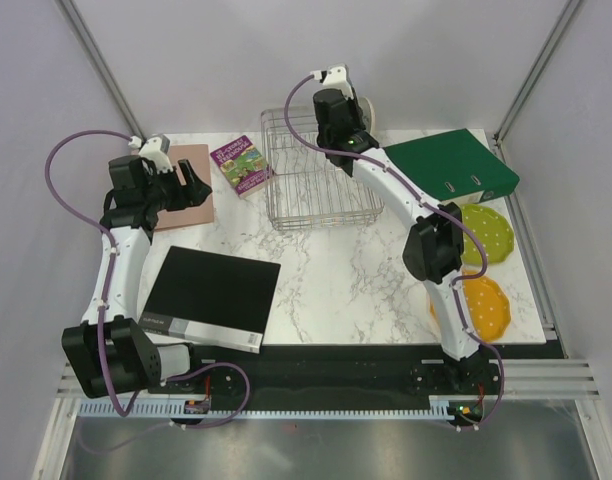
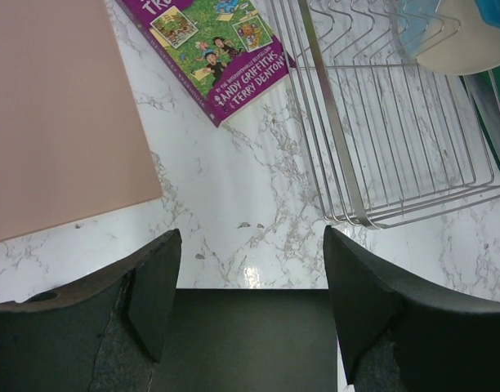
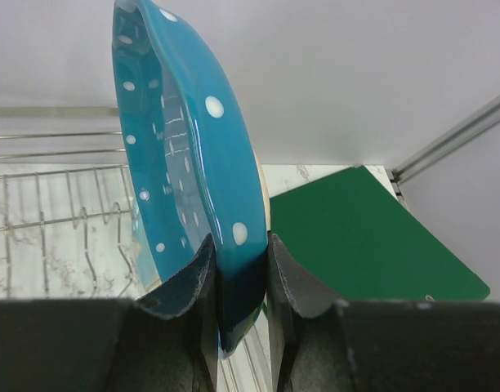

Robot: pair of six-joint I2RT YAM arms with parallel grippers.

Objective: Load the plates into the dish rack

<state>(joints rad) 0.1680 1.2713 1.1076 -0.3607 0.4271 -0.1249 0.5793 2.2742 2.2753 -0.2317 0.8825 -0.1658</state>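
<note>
Closest in, my right claw (image 3: pixel 239 245) pinches the lower rim of the glossy blue plate (image 3: pixel 185 147), scalloped and white-dotted, held on edge above the dish rack (image 1: pixel 316 170); its bottom is hidden between my fingers. The marble table (image 1: pixel 356 280) carries that wire rack at the back, with a green binder (image 1: pixel 451 165) just beside it. The green plate (image 1: pixel 491 235) and orange plate (image 1: pixel 491 305) lie flat at the right edge, partly behind my arm. A cream plate (image 2: pixel 462 41) shows only as a cropped sliver. My left claw (image 2: pixel 250 237) hangs spread wide, holding nothing.

Glossy glazed blue plate (image 3: pixel 185 155); shiny metal wire dish rack (image 1: pixel 316 175); polished marble table (image 1: pixel 356 280).
</note>
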